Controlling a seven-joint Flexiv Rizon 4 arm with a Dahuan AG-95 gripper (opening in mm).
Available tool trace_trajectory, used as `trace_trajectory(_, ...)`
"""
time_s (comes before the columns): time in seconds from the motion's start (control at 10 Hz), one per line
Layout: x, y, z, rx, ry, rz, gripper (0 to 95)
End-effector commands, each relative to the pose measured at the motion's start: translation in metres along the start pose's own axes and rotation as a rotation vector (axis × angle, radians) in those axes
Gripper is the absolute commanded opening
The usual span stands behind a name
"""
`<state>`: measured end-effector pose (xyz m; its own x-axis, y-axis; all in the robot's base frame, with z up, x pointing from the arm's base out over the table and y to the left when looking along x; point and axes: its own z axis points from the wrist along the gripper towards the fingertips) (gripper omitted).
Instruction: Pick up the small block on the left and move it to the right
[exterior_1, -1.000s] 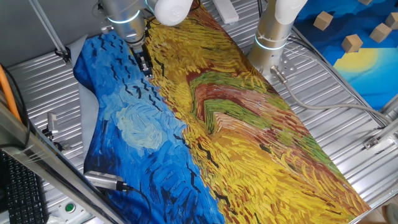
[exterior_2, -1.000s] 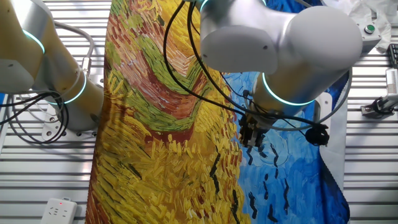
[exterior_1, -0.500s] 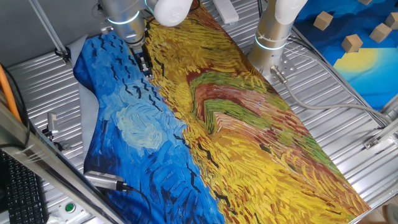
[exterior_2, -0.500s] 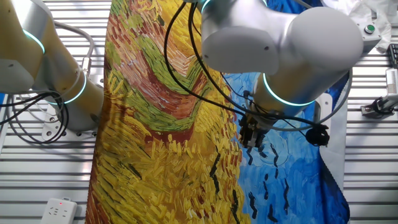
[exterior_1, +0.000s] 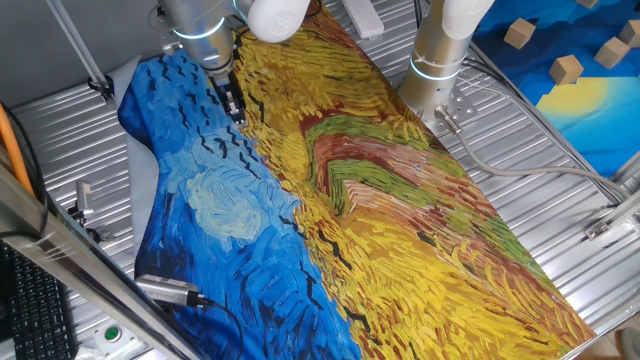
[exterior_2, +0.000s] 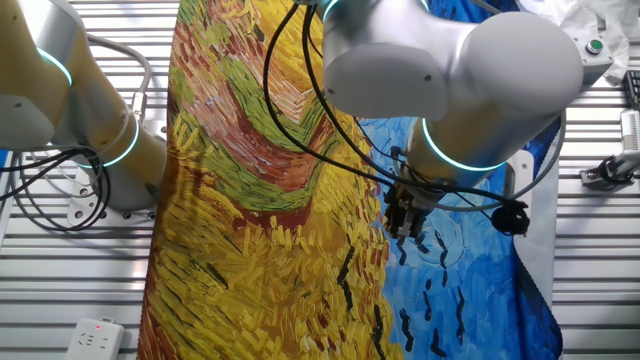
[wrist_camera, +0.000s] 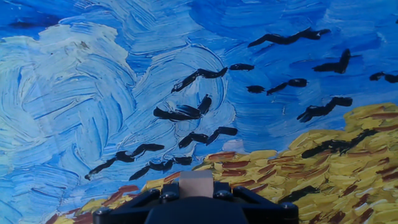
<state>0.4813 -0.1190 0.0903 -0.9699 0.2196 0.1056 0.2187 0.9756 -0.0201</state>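
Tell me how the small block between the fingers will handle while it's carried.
The small block looks like rigid, squared wood, so it likely won't flex or roll. It seems tiny and probably light. Pinched at the end effector tip, it might twist or slip if bumped.

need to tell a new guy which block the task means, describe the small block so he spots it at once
Find the painted cloth covering the table, then the tool down near the seam where blue sky meets yellow field. The small block sits between the tool's fingertips, seen best in the hand view. It is a tiny pale-tan cube, unlike the larger tan blocks lying on the separate blue-and-yellow cloth.
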Motion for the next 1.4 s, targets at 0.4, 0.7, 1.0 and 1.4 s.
trace_trajectory(0.4, 0.0000, 0.0000, -0.0001, 0.005, -0.002, -0.113, 0.0)
trace_trajectory(0.7, 0.0000, 0.0000, -0.0001, 0.008, -0.004, -0.168, 0.0)
trace_trajectory(1.0, 0.0000, 0.0000, -0.0001, -0.030, 0.007, -0.161, 0.0)
trace_trajectory(1.4, 0.0000, 0.0000, -0.0001, -0.020, 0.002, -0.157, 0.0)
